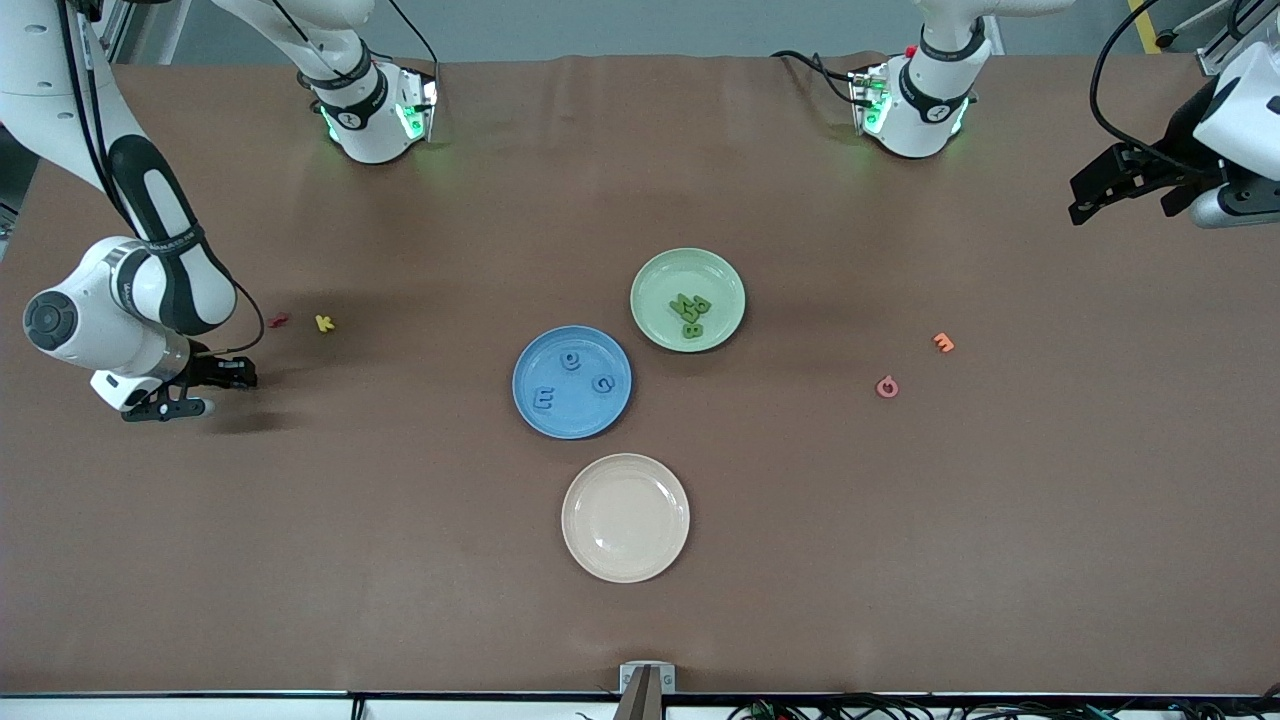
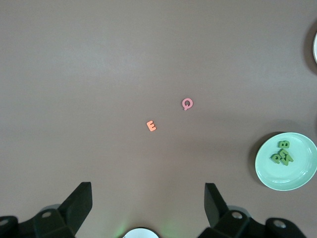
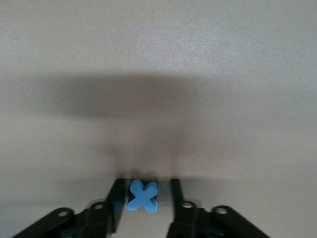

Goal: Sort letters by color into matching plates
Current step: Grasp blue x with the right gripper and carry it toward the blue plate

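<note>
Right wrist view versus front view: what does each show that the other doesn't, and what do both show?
Only the right wrist view shows the blue X letter between the right gripper's fingers, which stand close on either side of it.

Only the front view shows the blue plate with three blue letters, the pale green plate with green letters, the cream plate, the stray yellow letter, and the left gripper, open and waiting at its end of the table.

Both show the right gripper low at the brown table.
</note>
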{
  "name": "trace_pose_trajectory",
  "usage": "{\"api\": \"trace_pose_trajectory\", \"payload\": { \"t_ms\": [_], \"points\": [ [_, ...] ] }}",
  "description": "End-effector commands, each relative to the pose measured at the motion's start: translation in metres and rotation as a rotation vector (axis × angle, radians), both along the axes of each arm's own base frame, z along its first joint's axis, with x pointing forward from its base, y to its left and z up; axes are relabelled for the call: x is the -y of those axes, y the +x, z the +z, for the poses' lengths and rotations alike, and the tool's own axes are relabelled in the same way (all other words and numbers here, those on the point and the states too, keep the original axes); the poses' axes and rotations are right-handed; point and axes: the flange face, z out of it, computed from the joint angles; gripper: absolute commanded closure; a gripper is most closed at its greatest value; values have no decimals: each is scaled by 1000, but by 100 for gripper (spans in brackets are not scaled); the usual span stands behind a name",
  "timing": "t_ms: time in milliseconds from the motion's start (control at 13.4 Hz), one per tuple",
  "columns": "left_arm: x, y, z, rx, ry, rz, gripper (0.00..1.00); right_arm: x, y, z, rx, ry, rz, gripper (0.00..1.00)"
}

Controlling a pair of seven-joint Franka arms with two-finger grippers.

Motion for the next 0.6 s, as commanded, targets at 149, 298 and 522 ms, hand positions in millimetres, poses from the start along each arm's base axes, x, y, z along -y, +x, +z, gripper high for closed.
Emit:
{"api": "trace_pose_trajectory", "payload": {
  "t_ms": [149,298,522],
  "points": [
    [2,-8,7,9,4,-18,0,1,-3,-6,-6,3,12,76],
    [2,-9,8,8,5,-18,0,-2,-2,-5,-7,5,15,77],
    [1,-10,9,9,5,-17,0,-8,2,4,-2,4,16,78]
  ]
}}
